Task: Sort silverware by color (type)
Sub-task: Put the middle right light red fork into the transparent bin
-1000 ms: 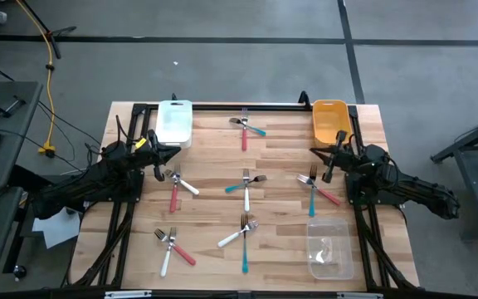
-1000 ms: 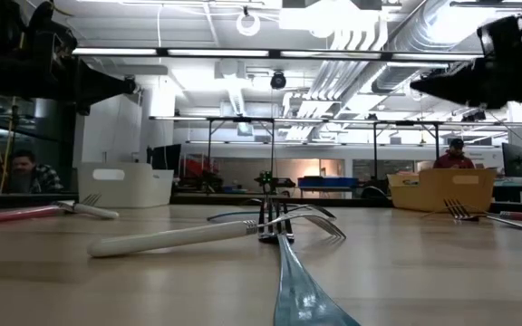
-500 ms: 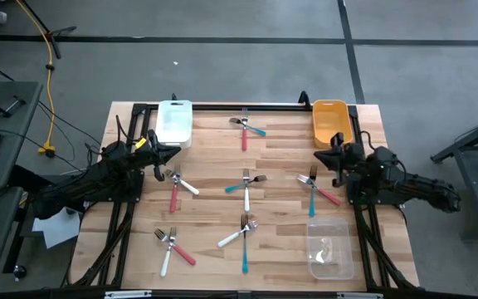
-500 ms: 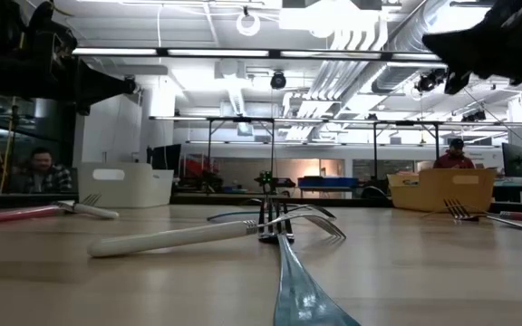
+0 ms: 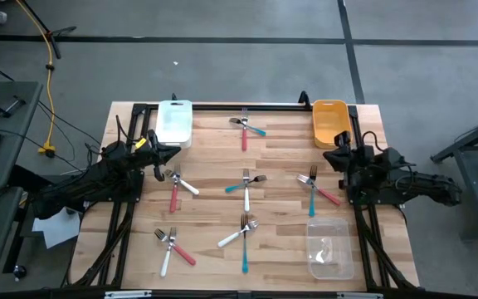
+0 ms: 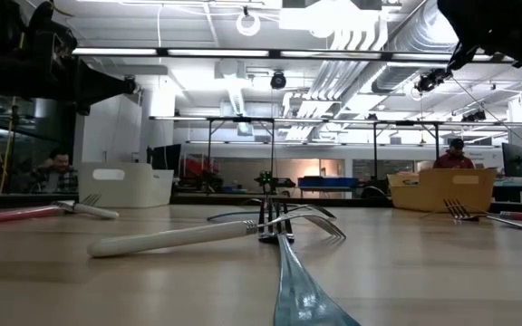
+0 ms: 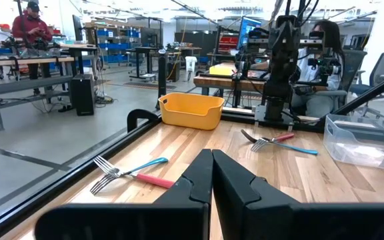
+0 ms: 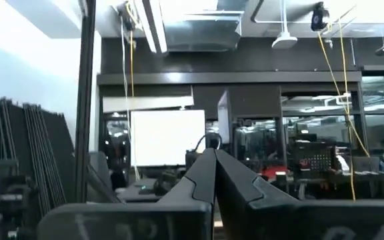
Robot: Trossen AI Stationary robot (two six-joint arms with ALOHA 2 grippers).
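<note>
Right now my right claw (image 5: 336,154) hangs closed and empty above the bench's (image 5: 214,195) right edge, just in front of the orange bin (image 5: 329,120), with a teal and a red fork (image 5: 315,188) crossed on the wood nearby. My left claw (image 5: 159,154) waits closed at the left edge beside the white bin (image 5: 174,121). Elsewhere the silverware (image 5: 246,184) lies scattered in small crossed clusters over the bench, none in any bin I can see, while the clear bin (image 5: 330,248) sits at the near right.
</note>
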